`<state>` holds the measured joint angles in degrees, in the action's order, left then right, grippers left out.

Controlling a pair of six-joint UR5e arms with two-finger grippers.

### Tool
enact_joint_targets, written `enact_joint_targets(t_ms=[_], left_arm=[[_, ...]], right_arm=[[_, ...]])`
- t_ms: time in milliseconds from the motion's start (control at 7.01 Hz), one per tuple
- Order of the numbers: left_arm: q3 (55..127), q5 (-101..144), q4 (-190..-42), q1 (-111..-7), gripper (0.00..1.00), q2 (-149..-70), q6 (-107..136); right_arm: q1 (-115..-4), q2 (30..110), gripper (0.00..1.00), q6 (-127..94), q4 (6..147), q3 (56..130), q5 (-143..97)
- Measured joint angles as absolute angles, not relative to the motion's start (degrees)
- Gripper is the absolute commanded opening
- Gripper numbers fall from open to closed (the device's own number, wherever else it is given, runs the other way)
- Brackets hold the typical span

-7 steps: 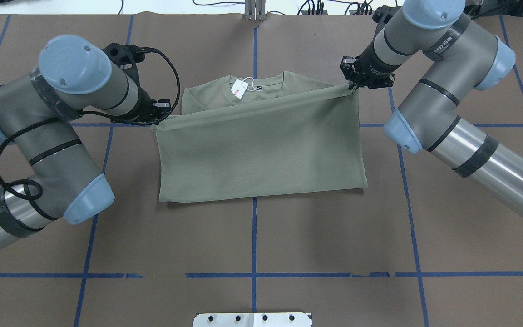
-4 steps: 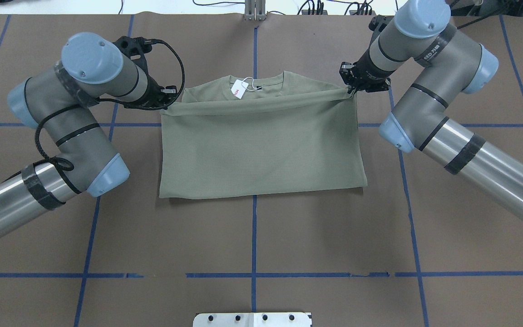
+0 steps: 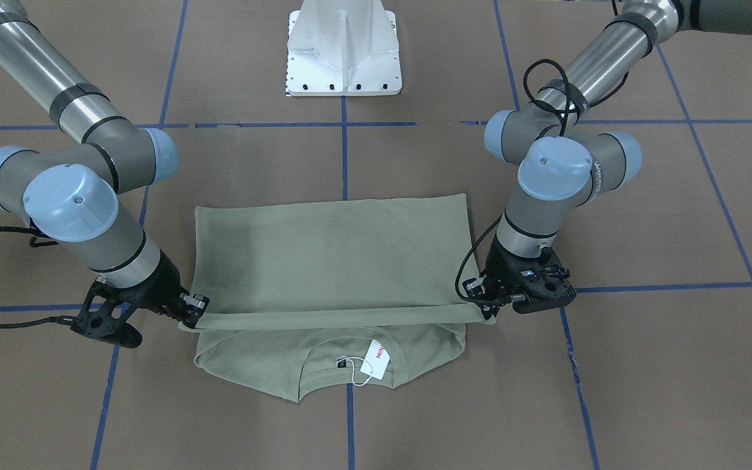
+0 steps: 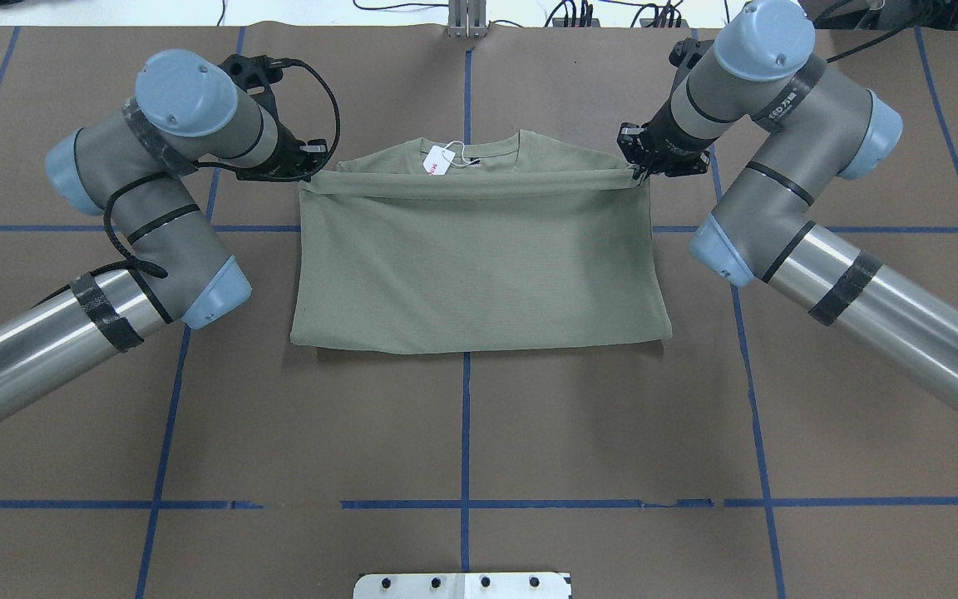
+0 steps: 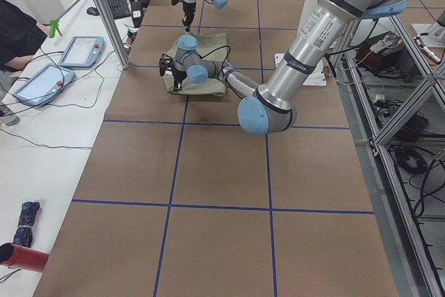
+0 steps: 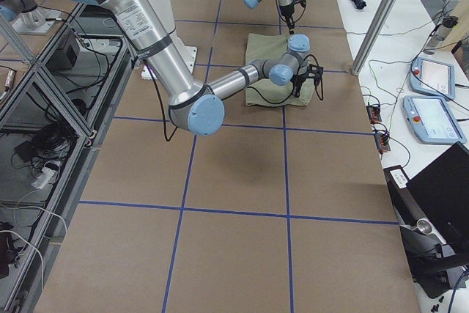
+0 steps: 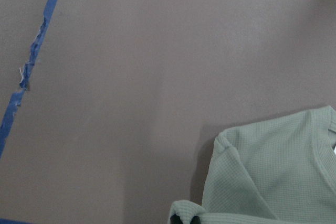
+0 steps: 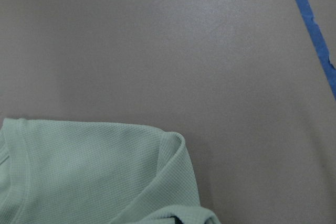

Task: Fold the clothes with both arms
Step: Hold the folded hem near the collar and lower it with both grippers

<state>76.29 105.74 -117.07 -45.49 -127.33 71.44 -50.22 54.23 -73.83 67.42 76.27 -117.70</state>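
The sage-green shirt (image 4: pixel 479 266) lies mid-table, folded, with its near half lifted over toward the collar. A white hang tag (image 4: pixel 439 160) lies at the round neck. My left gripper (image 4: pixel 306 179) is shut on the left corner of the raised edge. My right gripper (image 4: pixel 639 170) is shut on the right corner. The edge stretches straight between them, just short of the collar. In the front view the left gripper (image 3: pixel 480 299) and right gripper (image 3: pixel 193 313) hold the same edge above the shirt (image 3: pixel 330 261). The wrist views show the shirt's shoulders (image 7: pixel 273 171) (image 8: pixel 94 171) below.
The table is covered in brown paper with blue tape lines (image 4: pixel 465 433). The white pedestal base (image 3: pixel 343 52) stands at the robot's side. Tablets (image 5: pixel 80 50) and cables lie on the bench beyond the far edge.
The left gripper has carried its end of the shirt's edge farther toward the collar. The left one moved more, so the edge now runs level instead of slanted. The near fold has shifted slightly away.
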Motion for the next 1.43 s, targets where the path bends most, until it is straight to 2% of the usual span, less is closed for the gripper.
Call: enact_joint_targets(t_ms=[855, 998, 1141, 1283, 1426], left_arm=[[75.59, 105.70, -117.07, -45.53, 0.00, -128.13, 71.28], [75.49, 105.71, -117.07, -45.53, 0.31, -128.14, 71.28], [75.45, 105.73, -117.05, -45.53, 0.88, -128.14, 71.34], [75.42, 105.73, -117.01, -45.53, 1.00, -128.17, 71.52], [75.42, 105.73, -116.97, -45.53, 1.00, -128.20, 71.71]], right_arm=[[-50.35, 53.54, 0.01, -73.83, 67.32, 74.79, -116.50], [-50.36, 53.48, 0.89, -73.86, 67.32, 74.63, -116.47], [-50.35, 53.46, 1.00, -73.90, 67.32, 74.57, -116.46], [-50.26, 53.50, 1.00, -73.87, 67.06, 74.52, -116.40], [-50.17, 53.66, 1.00, -73.84, 66.33, 74.44, -116.32]])
